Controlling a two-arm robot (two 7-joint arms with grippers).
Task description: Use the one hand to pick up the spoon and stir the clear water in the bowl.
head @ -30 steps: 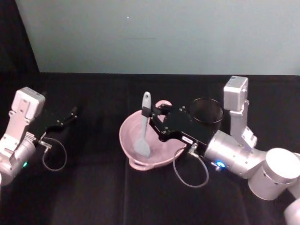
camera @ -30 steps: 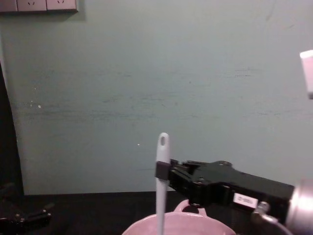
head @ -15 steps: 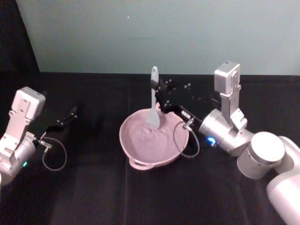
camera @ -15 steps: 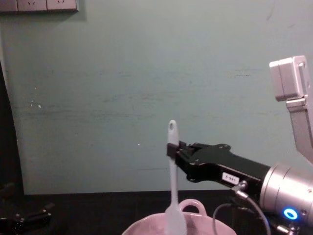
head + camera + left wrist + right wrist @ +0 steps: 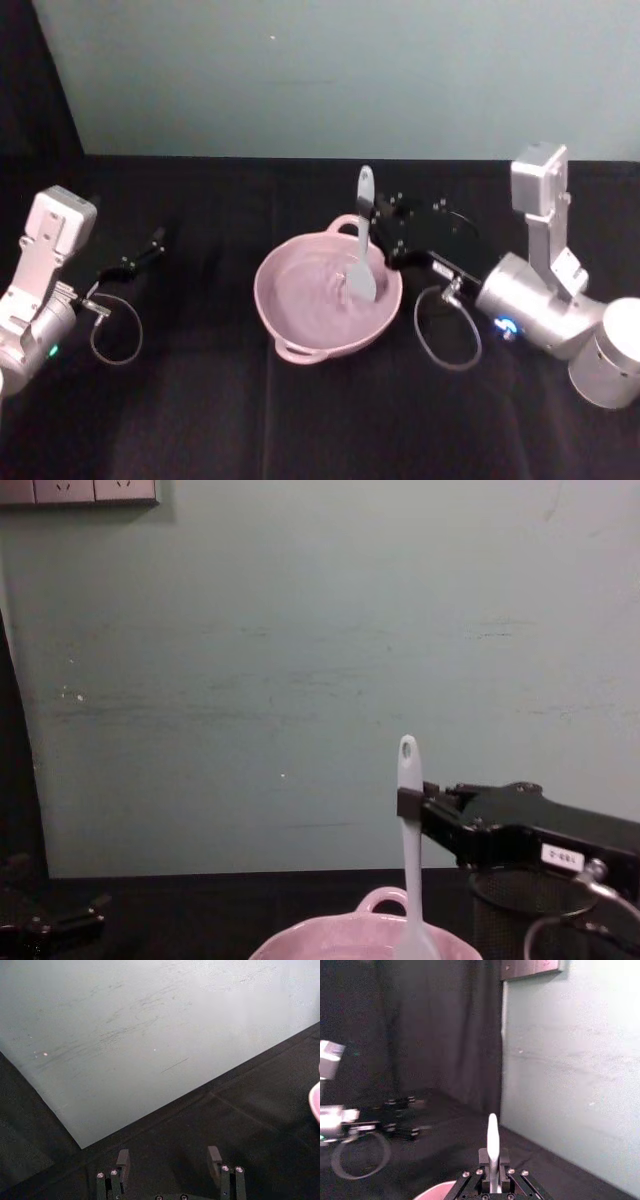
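Right gripper [image 5: 408,803] clamps spoon [image 5: 362,245] handle, frame centre — keep paddle submerged, circle slowly inside pink bowl [image 5: 268,300] rim. Left gripper [image 5: 140,255] parked far left, fingers apart.

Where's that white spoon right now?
In the head view the spoon stands nearly upright in the right half of the pink bowl, head down inside it, gripped on its upper handle by the right gripper.

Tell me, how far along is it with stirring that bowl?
Picking up looks done: the right gripper is shut on the spoon handle. In hand: the spoon's head dips into the bowl by its right side. Further stirring may remain. The left gripper sits open, far left.
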